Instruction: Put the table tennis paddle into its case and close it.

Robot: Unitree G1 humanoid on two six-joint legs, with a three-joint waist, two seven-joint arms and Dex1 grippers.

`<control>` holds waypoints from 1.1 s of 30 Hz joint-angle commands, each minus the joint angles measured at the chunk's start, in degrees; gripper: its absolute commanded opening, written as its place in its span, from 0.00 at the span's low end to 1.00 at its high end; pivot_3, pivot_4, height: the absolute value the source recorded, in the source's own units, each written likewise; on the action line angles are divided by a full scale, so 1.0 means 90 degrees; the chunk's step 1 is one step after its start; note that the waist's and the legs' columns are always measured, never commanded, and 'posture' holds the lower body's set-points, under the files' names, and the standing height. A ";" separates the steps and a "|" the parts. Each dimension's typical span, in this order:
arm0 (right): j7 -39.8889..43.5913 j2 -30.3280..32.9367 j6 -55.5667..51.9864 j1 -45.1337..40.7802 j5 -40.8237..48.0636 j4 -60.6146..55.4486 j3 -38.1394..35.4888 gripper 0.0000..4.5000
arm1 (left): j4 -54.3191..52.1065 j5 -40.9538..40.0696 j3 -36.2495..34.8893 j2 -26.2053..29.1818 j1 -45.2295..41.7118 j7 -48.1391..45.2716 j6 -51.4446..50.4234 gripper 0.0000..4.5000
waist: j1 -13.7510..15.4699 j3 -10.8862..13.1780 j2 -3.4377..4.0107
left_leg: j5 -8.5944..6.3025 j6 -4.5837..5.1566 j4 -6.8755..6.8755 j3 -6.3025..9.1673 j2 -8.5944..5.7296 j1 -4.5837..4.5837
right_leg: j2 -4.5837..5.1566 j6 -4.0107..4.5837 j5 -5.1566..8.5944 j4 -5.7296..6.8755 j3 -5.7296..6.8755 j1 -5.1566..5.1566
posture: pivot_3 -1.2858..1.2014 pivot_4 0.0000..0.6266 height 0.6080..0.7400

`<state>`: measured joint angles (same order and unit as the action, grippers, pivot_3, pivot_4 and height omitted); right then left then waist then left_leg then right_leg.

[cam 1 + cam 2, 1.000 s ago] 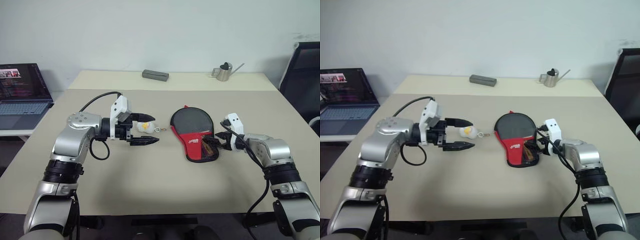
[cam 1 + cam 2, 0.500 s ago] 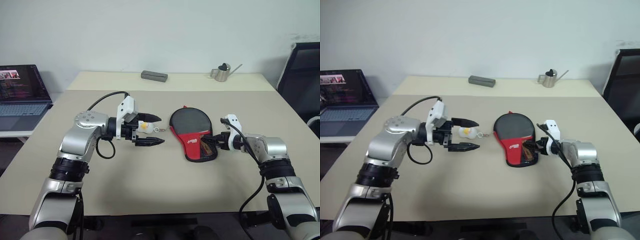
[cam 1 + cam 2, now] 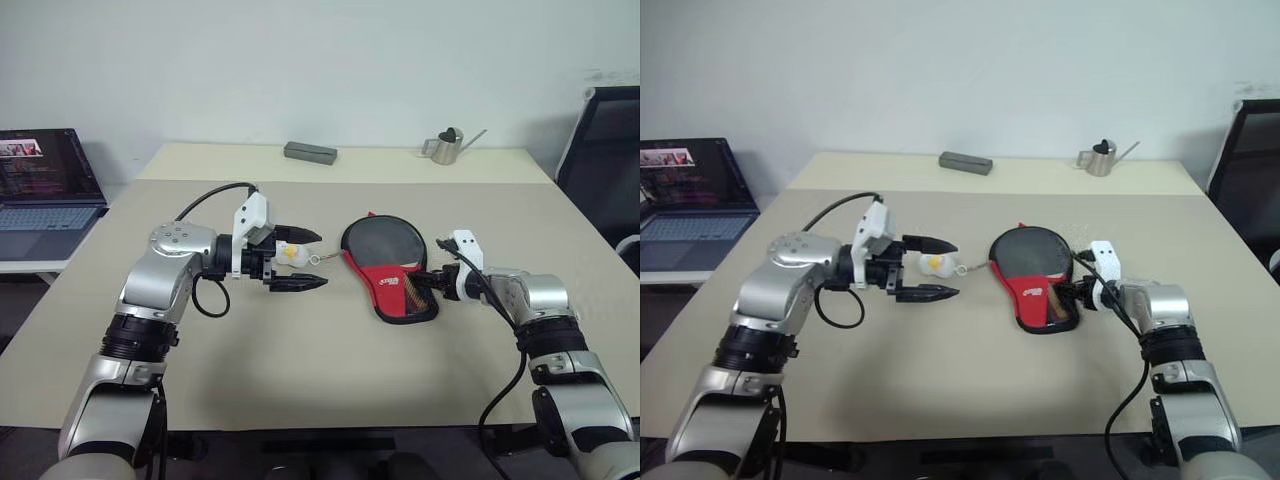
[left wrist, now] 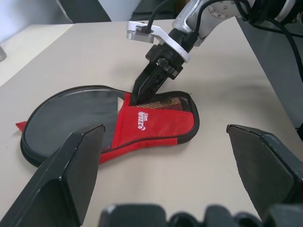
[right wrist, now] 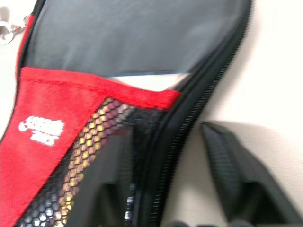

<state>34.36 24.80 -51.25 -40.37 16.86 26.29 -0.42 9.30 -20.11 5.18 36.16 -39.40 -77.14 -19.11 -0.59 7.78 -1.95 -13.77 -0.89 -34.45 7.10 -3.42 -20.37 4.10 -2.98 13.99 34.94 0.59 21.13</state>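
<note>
Pinching the case [image 3: 392,283] edge are right fingers [image 4: 152,81].

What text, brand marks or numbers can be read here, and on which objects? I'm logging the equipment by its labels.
White logo on the red panel of the case: two short lines of lettering, too blurred to read.
Laptop screen: lines of text and a picture strip, too small to read.
Grey box and metal watering can at the table's far edge: no visible markings.
No number is readable anywhere.
</note>
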 commanded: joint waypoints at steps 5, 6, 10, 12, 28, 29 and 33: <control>-0.0362 -0.0181 -0.0432 0.0036 0.0044 -0.0439 -0.0143 0.00 | -0.0138 -0.0047 -0.0029 0.0009 -0.0049 0.0016 0.0135 1.00 | -0.0006 0.0003 0.0004 | 0.0000 0.0000 0.0000 0.0000 0.0000 0.0000 | 0.0000 -0.0001 0.0001 0.0000 0.0000 0.0004 | 0.52 0.24 1.00; -0.0396 -0.0193 -0.0508 0.0046 0.0068 -0.0532 -0.0160 0.00 | -0.0161 -0.0054 -0.0029 0.0013 -0.0026 0.0018 0.0130 1.00 | -0.0007 0.0004 0.0006 | 0.0000 0.0000 0.0000 0.0000 0.0000 0.0000 | 0.0000 -0.0001 0.0002 0.0000 0.0000 0.0005 | 0.52 0.24 1.00; -0.0560 -0.0216 -0.0803 0.0102 0.0119 -0.0893 -0.0228 0.00 | -0.0300 -0.0098 -0.0016 0.0070 0.0091 -0.0036 0.0063 1.00 | -0.0009 0.0005 0.0008 | 0.0000 0.0000 0.0010 0.0000 0.0000 -0.0002 | 0.0000 0.0002 0.0002 -0.0001 -0.0001 0.0005 | 0.52 0.24 1.00; -0.0665 -0.0228 -0.1105 0.0163 0.0196 -0.1197 -0.0314 0.00 | -0.0467 -0.0168 -0.0031 0.0173 0.0222 -0.0122 -0.0042 1.00 | -0.0013 0.0005 0.0008 | 0.0000 0.0000 0.0015 -0.0001 0.0000 -0.0008 | 0.0000 0.0005 0.0000 -0.0001 -0.0003 0.0006 | 0.52 0.24 1.00; -0.1647 -0.0860 -0.4325 0.1253 0.0774 -0.4055 -0.1405 0.00 | -0.2227 -0.0945 -0.0087 0.0728 0.1659 -0.0194 -0.1004 1.00 | 0.0013 -0.0001 0.0028 | -0.0001 0.0001 0.0039 0.0018 0.0000 -0.0026 | 0.0007 0.0008 0.0012 -0.0006 0.0002 0.0025 | 0.52 0.24 1.00; -0.1670 -0.0898 -0.4456 0.1299 0.0782 -0.4199 -0.1461 0.00 | -0.2261 -0.0962 -0.0086 0.0741 0.1668 -0.0201 -0.1022 1.00 | 0.0019 -0.0002 0.0029 | -0.0001 0.0001 0.0039 0.0020 0.0001 -0.0026 | 0.0006 0.0003 0.0018 -0.0006 0.0003 0.0025 | 0.52 0.24 1.00; -0.1739 -0.0863 -0.4583 0.1677 0.1024 -0.4720 -0.1532 0.00 | -0.2463 -0.1030 -0.0015 0.0915 0.1756 -0.0420 -0.1048 1.00 | 0.0022 -0.0001 0.0035 | -0.0001 0.0001 0.0041 0.0018 0.0000 -0.0025 | 0.0006 0.0003 0.0021 -0.0007 0.0004 0.0026 | 0.52 0.24 1.00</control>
<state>18.69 16.80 -90.54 -26.48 24.22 -13.82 -13.95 -10.59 -28.06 5.43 43.36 -23.74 -79.71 -28.49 -0.40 7.77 -1.63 -13.78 -0.88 -34.07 7.25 -3.42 -20.60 4.15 -2.95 14.18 34.87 0.63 21.36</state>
